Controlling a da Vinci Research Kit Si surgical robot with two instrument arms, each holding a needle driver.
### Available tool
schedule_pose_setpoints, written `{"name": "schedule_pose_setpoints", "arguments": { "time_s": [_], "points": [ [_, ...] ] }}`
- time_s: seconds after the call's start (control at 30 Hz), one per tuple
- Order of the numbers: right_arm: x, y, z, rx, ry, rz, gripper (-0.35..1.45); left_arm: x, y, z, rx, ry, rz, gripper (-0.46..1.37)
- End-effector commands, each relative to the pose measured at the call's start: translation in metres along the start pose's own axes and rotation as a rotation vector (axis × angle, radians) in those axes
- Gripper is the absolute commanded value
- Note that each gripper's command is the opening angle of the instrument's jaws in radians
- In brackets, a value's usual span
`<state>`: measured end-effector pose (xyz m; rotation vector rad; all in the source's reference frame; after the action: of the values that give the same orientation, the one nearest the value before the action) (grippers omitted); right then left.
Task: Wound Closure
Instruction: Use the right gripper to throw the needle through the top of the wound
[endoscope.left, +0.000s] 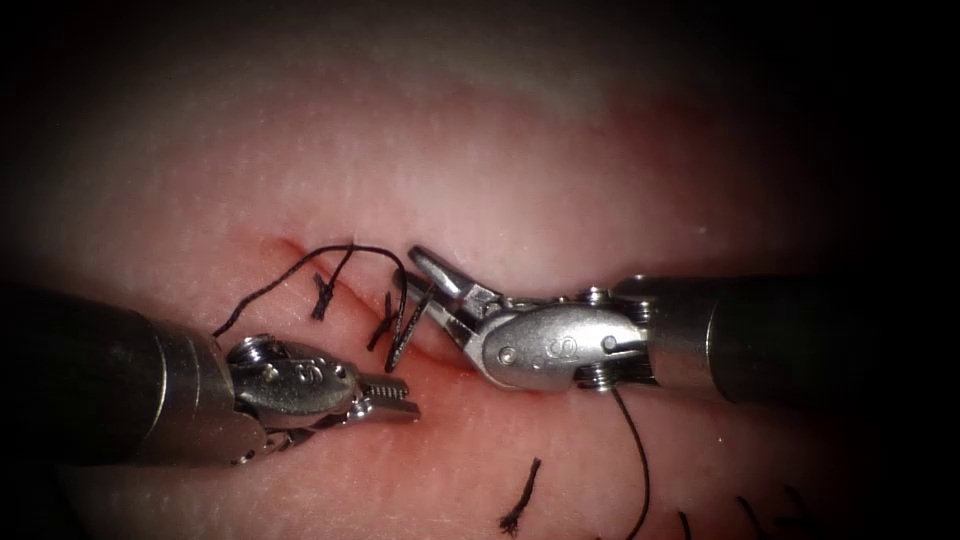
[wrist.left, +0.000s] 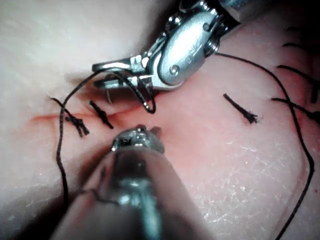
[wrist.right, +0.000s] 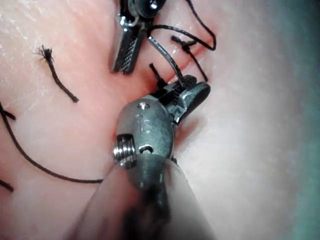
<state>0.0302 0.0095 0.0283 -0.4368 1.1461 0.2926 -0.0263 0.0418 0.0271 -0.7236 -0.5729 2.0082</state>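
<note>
Black thread (endoscope.left: 300, 268) arcs over the cut (endoscope.left: 345, 290) in the tissue (endoscope.left: 500, 160), from about nine o'clock to the right tool (endoscope.left: 425, 290) at centre. That tool's jaws grip a dark curved piece, the needle. The left tool (endoscope.left: 395, 395), at seven o'clock on the cut's near side, has its jaws nearly together and holds nothing. Knotted stitches (endoscope.left: 322, 296) sit along the cut; a cut end of thread (endoscope.left: 520, 500) lies at six o'clock.
</note>
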Motion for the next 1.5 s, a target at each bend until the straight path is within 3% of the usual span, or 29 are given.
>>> {"name": "schedule_pose_setpoints", "arguments": {
  "time_s": [0.03,0.3,0.73,0.87,1.23,1.5],
  "points": [
    [-0.0003,-0.0004,-0.0001,0.001,-0.005,0.006,-0.35,-0.0001,0.0,0.0,0.004,0.001,0.0,0.09],
    [-0.0018,-0.0027,-0.0012,-0.02,-0.047,0.054,-0.35,-0.0001,0.0,0.0,0.004,0.001,0.0,0.09],
    [-0.0012,-0.0006,-0.0006,-0.002,-0.056,0.085,-0.35,0.0001,-0.0002,0.0003,0.005,0.011,-0.001,0.08],
    [-0.0001,0.0012,-0.0004,-0.002,-0.065,0.103,-0.35,0.0004,-0.0004,0.0007,0.006,0.012,0.0,0.08],
    [0.004,0.0075,0.0016,-0.002,-0.013,-0.052,-0.35,-0.0006,-0.0008,0.0018,0.011,0.023,-0.008,0.04],
    [0.0052,0.0093,0.0022,0.007,-0.005,-0.078,-0.35,-0.003,-0.0011,0.002,0.012,0.024,-0.024,0.07]
  ]
}}
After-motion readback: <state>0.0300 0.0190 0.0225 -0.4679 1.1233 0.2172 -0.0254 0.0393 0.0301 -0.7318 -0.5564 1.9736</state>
